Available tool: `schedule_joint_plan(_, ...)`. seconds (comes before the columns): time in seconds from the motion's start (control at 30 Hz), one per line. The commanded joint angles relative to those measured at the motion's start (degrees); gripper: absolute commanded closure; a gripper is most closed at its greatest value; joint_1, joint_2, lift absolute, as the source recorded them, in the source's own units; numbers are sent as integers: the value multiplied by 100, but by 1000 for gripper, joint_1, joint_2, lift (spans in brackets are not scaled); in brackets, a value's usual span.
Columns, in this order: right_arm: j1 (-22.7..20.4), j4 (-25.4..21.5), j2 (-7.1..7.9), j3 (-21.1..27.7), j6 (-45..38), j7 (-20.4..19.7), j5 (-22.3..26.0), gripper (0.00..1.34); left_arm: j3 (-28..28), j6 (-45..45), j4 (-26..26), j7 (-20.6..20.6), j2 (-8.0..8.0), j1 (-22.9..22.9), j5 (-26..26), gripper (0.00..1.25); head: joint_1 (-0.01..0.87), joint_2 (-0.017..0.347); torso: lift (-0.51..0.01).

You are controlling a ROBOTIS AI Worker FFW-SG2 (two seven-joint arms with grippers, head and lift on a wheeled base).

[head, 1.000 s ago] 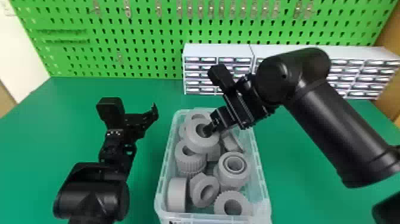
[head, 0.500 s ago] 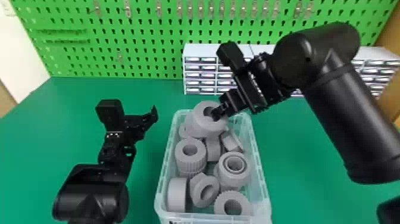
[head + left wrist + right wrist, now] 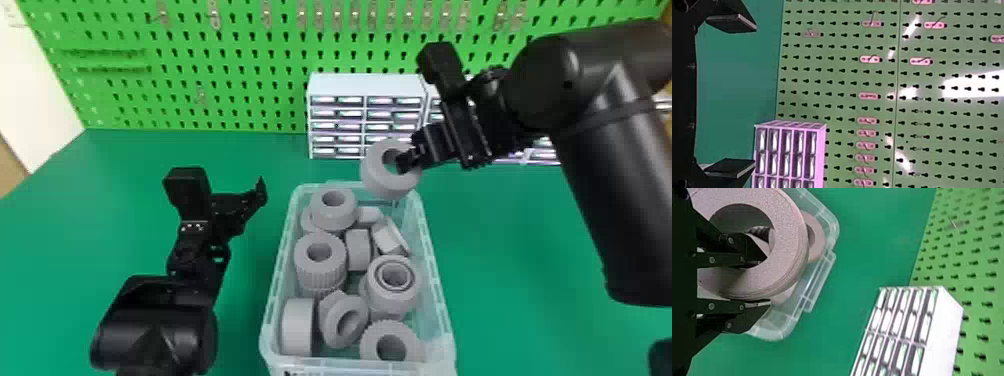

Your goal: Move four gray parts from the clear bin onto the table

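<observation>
Above the far end of the clear bin (image 3: pixel 436 280), my right gripper (image 3: pixel 407 159) is shut on a gray ring-shaped part (image 3: pixel 382 179), one finger inside its hole. In the right wrist view the gripper (image 3: pixel 764 282) pinches the wall of this gray ring (image 3: pixel 789 246), with the clear bin (image 3: pixel 819 282) beneath. Several other gray parts (image 3: pixel 320 260) lie jumbled in the bin. My left gripper (image 3: pixel 262 192) is parked left of the bin. In the left wrist view the left gripper (image 3: pixel 755 96) is open, its fingers wide apart with nothing between them.
White drawer cabinets (image 3: pixel 367 85) stand at the back of the green table (image 3: pixel 125 200), against a green pegboard (image 3: pixel 250 60). Green tabletop lies on both sides of the bin.
My right gripper has lifted the gray ring up out of the bin and carried it rightward and toward the back. Another gray part beneath has come into sight. The left arm is nearly still.
</observation>
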State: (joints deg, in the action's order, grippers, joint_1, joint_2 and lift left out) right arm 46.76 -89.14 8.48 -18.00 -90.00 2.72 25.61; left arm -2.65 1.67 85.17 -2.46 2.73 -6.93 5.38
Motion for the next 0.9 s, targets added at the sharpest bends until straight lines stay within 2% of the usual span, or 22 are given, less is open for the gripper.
schedule_joint_plan(0.0, -61, -59, 39, 271, -8, 0, -215, 1039, -8, 0, 0, 0, 0, -2, -2, 81, 693, 72, -52)
schedule_joint_plan(0.53, -343, -138, 171, 1001, -8, 0, -742, 1041, -8, 0, 0, -27, 0, -2, 16, 82, 693, 72, -52)
schedule_joint_plan(0.87, -589, -147, 356, 1414, -8, 0, -804, 1039, -34, 0, 0, -53, 0, -28, 42, 87, 693, 72, -52)
